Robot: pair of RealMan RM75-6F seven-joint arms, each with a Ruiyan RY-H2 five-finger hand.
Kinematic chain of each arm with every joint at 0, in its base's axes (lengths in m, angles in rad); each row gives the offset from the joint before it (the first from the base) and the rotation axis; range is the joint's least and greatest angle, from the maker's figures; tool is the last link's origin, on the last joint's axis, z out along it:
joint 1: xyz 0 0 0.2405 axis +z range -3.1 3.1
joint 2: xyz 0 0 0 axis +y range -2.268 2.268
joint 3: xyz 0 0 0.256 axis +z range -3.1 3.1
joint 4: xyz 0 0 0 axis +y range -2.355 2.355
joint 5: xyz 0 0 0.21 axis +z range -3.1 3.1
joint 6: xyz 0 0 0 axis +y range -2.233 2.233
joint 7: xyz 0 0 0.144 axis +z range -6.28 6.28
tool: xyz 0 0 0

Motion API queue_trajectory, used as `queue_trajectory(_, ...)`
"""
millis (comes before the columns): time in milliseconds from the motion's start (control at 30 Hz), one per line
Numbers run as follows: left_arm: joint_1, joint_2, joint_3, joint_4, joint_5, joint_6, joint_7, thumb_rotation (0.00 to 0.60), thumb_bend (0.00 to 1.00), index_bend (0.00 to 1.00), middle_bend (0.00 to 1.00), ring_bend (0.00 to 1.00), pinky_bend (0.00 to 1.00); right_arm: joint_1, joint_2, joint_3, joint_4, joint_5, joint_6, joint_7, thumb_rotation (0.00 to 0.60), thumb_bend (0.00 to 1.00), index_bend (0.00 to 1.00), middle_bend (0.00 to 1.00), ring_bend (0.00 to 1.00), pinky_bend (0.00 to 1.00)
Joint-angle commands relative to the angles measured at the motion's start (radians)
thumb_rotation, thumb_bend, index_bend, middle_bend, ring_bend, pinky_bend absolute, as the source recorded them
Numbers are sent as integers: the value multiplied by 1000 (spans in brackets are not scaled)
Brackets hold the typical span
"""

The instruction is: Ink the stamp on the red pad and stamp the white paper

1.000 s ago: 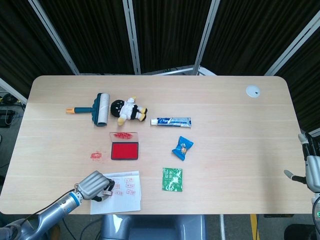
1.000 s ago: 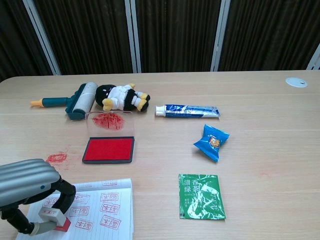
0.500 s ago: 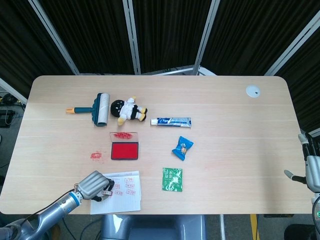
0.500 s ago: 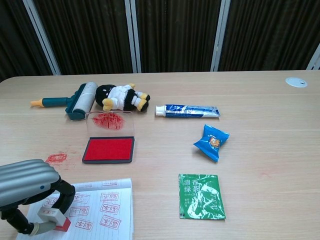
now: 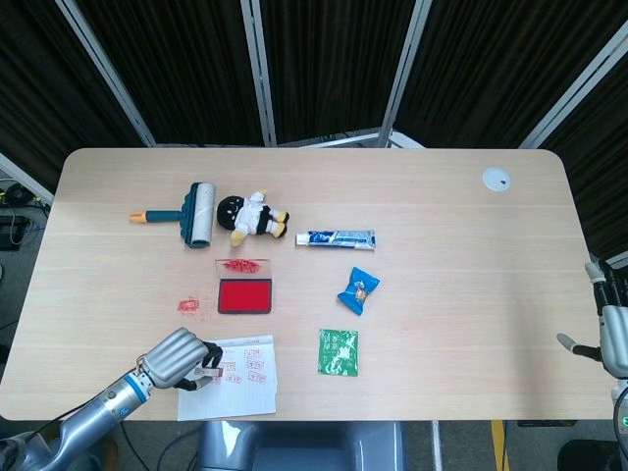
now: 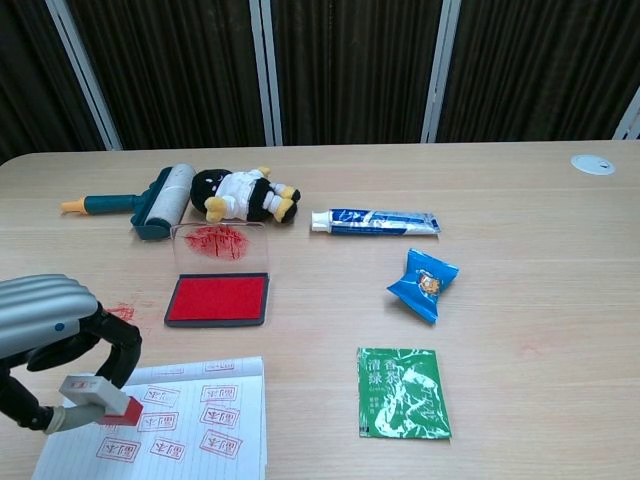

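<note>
My left hand point(image 6: 45, 345) is curled around the stamp point(image 6: 95, 400), pinching it between thumb and fingers, its red face tilted and raised just above the paper point(image 6: 185, 420). In the head view the same hand point(image 5: 177, 356) sits at the paper's point(image 5: 240, 388) left edge, near the table's front left corner. The paper already carries rows of red marks. The red pad point(image 6: 218, 298) lies open just beyond the paper, its clear lid point(image 6: 220, 247) standing up behind it and smeared red; a red smudge point(image 6: 122, 312) stains the table point(image 6: 530, 260) beside the pad. My right hand point(image 5: 613, 329) shows only at the far right edge of the head view, off the table, and I cannot tell how its fingers lie. Farther back on the pale wood are a lint roller point(image 6: 150, 203), a plush doll point(image 6: 240, 195) touching it, and a toothpaste tube point(image 6: 375, 222). A blue snack packet point(image 6: 425, 283) and a green packet point(image 6: 402, 392) lie right of the pad and paper. A white disc point(image 6: 592, 164) sits at the far right corner. Dark curtains point(image 6: 350, 70) with pale metal posts close off the room behind the table.
</note>
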Motion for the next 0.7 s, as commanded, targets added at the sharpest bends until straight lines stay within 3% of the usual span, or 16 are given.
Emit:
queue_trajectory(33, -5, 11, -7, -26, 8, 7, 4, 600, 490, 612, 581, 799, 740, -2, 2, -1, -2, -2, 3, 2, 600, 0, 0, 0, 0, 0)
queue_trajectory(700, -46, -137, -49, -31, -52, -136, 182, 600, 492, 612, 581, 799, 740, -4, 7, 3, 6, 6, -3, 22, 600, 0, 0, 0, 0, 0)
